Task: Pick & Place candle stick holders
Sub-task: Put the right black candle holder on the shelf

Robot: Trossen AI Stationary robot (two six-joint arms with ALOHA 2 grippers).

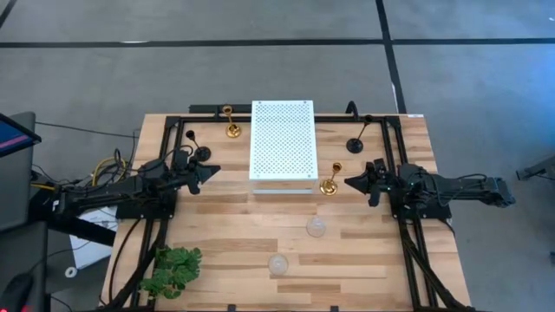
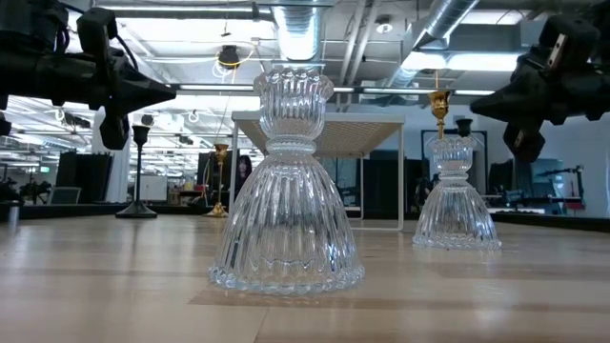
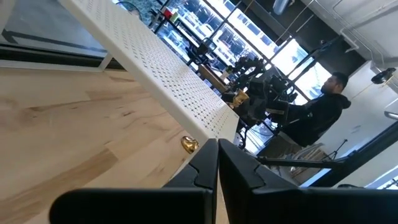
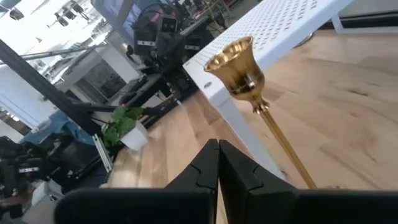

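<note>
Six candle stick holders stand upright on their bases on the wooden table. Two are gold (image 1: 231,121) (image 1: 329,180), two thin and black (image 1: 195,149) (image 1: 355,139), two clear glass (image 1: 316,227) (image 1: 277,264). The glass ones fill the low view (image 2: 286,181) (image 2: 456,200). My left gripper (image 1: 215,171) hovers shut at the left of the white board, holding nothing. My right gripper (image 1: 349,182) hovers shut beside the right-hand gold holder (image 4: 249,81), apart from it.
The white perforated board (image 1: 282,139) stands raised on legs at the table's middle, far side. A green plant (image 1: 173,270) sits at the near left corner. A person (image 3: 323,112) sits beyond the table's right side. The board and the right-hand gold holder stand between the two arms.
</note>
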